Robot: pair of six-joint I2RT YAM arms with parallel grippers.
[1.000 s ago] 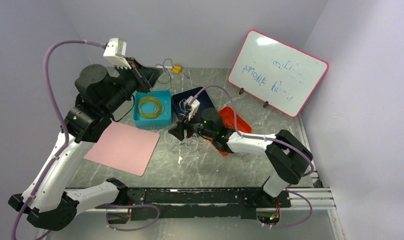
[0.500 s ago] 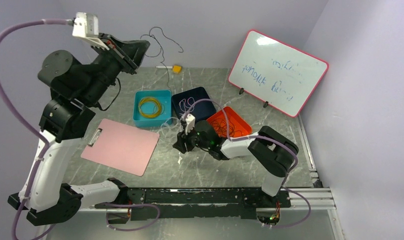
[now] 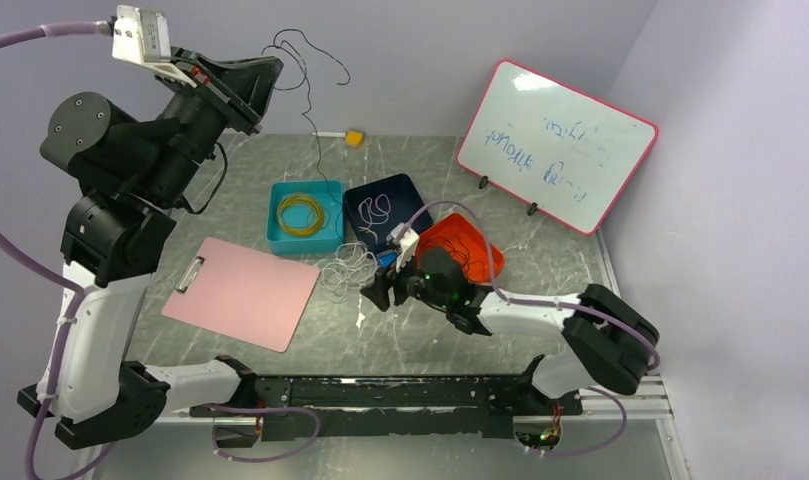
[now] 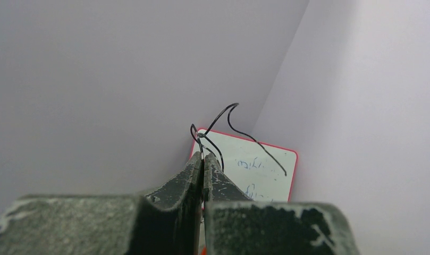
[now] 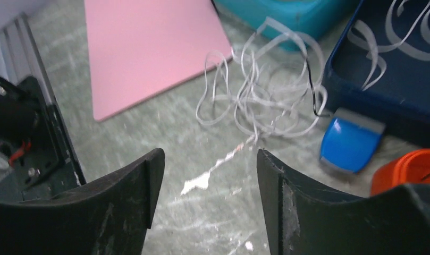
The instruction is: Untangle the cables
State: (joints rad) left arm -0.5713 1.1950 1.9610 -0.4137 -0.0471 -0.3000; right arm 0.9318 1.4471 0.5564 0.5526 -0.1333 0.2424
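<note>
My left gripper [image 3: 270, 70] is raised high at the back left, shut on a thin dark cable [image 3: 315, 55]. That cable loops above the fingertips and hangs down toward the table. In the left wrist view the jaws [image 4: 203, 157] pinch the dark cable [image 4: 223, 114] at their tips. A loose pile of white cables [image 3: 348, 265] lies on the table beside the clipboard. My right gripper [image 3: 380, 297] hovers low just right of that pile, open and empty. In the right wrist view the white cables [image 5: 260, 95] lie beyond the open gripper [image 5: 207, 159], and a dark cable end [image 5: 311, 90] runs through them.
A teal bin [image 3: 280, 236] holds a yellow coil. A navy tray [image 3: 412, 192] holds a white cable, and an orange tray [image 3: 472, 232] sits to its right. A pink clipboard [image 3: 245, 292] lies left. A small blue object [image 5: 351, 143] sits by the navy tray. A whiteboard [image 3: 555, 145] leans at the back right.
My left arm has risen and swung left, pulling the dark cable up off the table. My right gripper has drawn back to the right of the white pile.
</note>
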